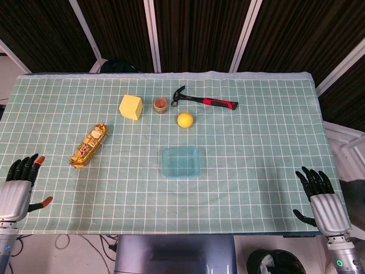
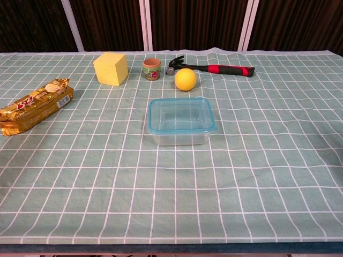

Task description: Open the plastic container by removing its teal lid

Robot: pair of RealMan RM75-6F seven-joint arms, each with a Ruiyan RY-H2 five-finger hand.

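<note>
Container (image 2: 181, 122) sits mid-table on the green checked cloth (image 2: 268, 160), teal lid (image 2: 181, 113) on and seated all round. Both hands parked at the near table corners, well apart from it: left hand (image 1: 17, 188) and right hand (image 1: 322, 200) both empty, fingers spread (head view only, chest cam doesn't show them).

Risks, my read:
- box looks light + clear, prob empty. Pull on the lid w/o pinning the base and the whole thing likely lifts or skids on the cloth.
- lid rim is thin; big fingers may slip off the lip or squash the wall.
- cloth could bunch if the base gets dragged.
- yellow ball (image 2: 185, 78) is just behind the box, a bump could roll it.

Writing: gold snack pack (image 2: 35, 104) has red lettering, too small to read. Small pot (image 2: 151, 69) has a label, unreadable. Hammer (image 2: 214, 68) and yellow block (image 2: 111, 68): no visible marks.
</note>
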